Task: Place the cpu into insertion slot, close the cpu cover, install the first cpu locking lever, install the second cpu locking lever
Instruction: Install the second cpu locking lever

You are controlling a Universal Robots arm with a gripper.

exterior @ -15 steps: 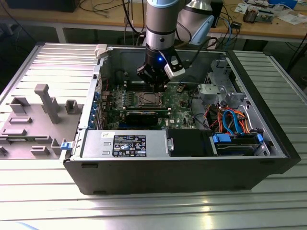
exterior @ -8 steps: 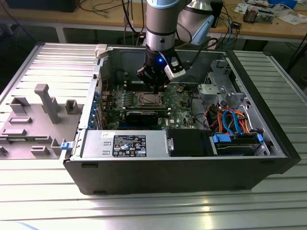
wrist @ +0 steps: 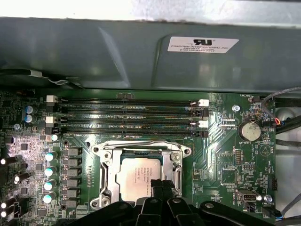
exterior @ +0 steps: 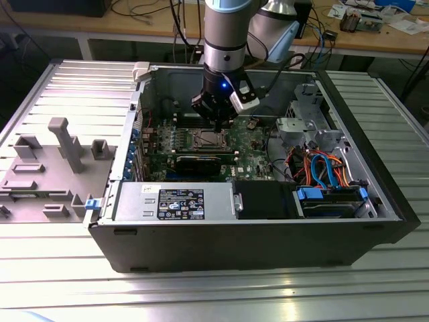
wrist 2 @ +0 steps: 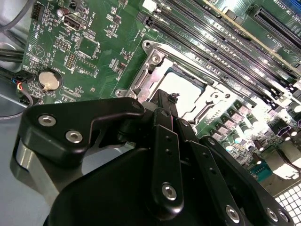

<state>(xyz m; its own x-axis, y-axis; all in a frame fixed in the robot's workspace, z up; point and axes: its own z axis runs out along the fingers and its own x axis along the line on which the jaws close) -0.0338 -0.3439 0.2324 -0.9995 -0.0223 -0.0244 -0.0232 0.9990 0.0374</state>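
Above the insertion slot (wrist: 141,176), the gripper (wrist: 157,184), fingers pressed together, hovers over the seated cpu (wrist: 139,178), cpu cover (wrist: 109,162) lowered.

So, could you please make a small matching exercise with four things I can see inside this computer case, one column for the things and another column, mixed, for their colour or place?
Things:
1. cpu
2. cpu cover
3. coin battery
4. gripper

Colour or place:
A. round and silver, on the green board apart from the socket
B. black, just above the socket
C. dull silver square seated in the socket
D. thin silver frame lying flat around the chip

Pairs: 1-C, 2-D, 3-A, 4-B
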